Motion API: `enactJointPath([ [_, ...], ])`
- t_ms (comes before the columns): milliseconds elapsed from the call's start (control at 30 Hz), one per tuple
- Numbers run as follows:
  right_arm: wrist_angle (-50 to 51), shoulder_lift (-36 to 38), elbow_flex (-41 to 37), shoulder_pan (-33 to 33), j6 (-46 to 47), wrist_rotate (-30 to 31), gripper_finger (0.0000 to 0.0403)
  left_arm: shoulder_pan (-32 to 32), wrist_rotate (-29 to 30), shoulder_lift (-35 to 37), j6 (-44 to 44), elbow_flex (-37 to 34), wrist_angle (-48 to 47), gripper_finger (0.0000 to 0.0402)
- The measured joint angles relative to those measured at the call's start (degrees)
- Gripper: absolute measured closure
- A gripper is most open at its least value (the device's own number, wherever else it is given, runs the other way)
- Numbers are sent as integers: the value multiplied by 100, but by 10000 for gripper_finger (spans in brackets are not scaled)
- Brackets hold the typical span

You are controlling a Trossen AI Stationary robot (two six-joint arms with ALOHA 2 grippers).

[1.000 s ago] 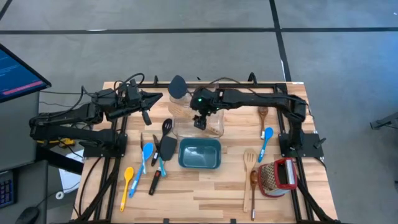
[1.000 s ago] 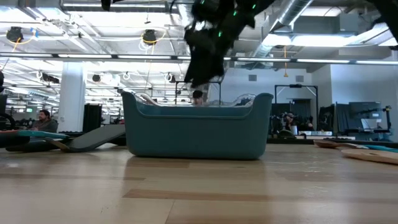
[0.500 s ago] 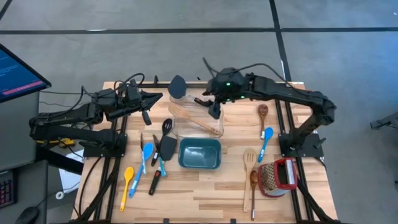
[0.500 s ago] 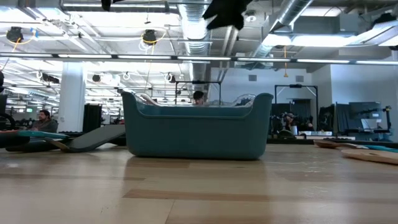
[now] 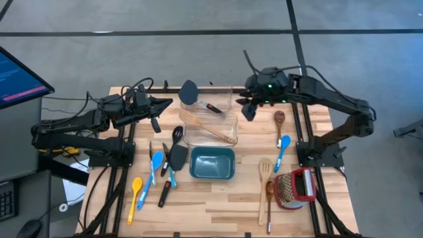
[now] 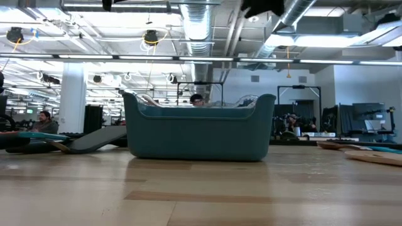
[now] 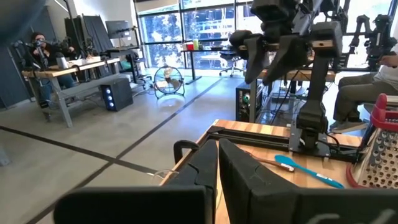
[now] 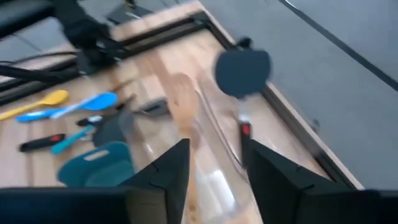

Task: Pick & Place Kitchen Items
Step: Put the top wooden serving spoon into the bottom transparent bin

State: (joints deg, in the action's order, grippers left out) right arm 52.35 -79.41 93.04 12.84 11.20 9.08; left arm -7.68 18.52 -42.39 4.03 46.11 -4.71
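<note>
right gripper (image 5: 246, 110): up in the air just past the clear bin's right end, over bare table; fingers parted with a gap between them, nothing in them.
left gripper (image 5: 156, 123): parked at the table's left edge, fingers pressed together, empty.
clear bin (image 5: 227, 116): holds a pale slotted spatula (image 5: 205, 127) lying diagonally; a black flat-headed turner lies in a second clear bin behind it.
teal tub (image 5: 212, 164): just in front of the clear bin, looks empty.
left pile (image 5: 156, 173): blue, yellow and black utensils packed side by side, some overlapping.
right group (image 5: 281, 142): brown wooden spoon, blue spoon, pale slotted spatula and another wooden spoon, spaced apart near the grater (image 5: 295, 187).
risk 1: turner overhangs the rim; a bump on its bin could tip it out.
risk 2: thin flat handles on wood; a shallow pinch likely slips or spins the utensil.
risk 3: in the left pile, closing on one handle probably drags its neighbour.
risk 4: next drop could land on the crossed spatula and bounce out.
likely next: right arm going for the nearby wooden spoon (image 5: 279, 121).
</note>
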Motion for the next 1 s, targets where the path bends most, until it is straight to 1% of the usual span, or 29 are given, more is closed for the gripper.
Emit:
enactJointPath([
  [167,573,162,-1,0,232,626,300,0,0,0,6,0,-1,398],
  [267,825,172,-1,6,240,804,319,-3,-2,0,13,0,0,398],
  [467,1128,132,-3,57,240,809,351,-117,-4,0,16,0,0,398],
  [733,1131,-6,-1,85,237,802,397,-151,-9,0,16,0,-1,398],
  [900,1334,-45,-3,77,-88,714,397,-151,-11,0,16,0,0,398],
  [1000,1682,-18,-2,44,-90,333,396,-151,-11,0,16,0,4,398],
])
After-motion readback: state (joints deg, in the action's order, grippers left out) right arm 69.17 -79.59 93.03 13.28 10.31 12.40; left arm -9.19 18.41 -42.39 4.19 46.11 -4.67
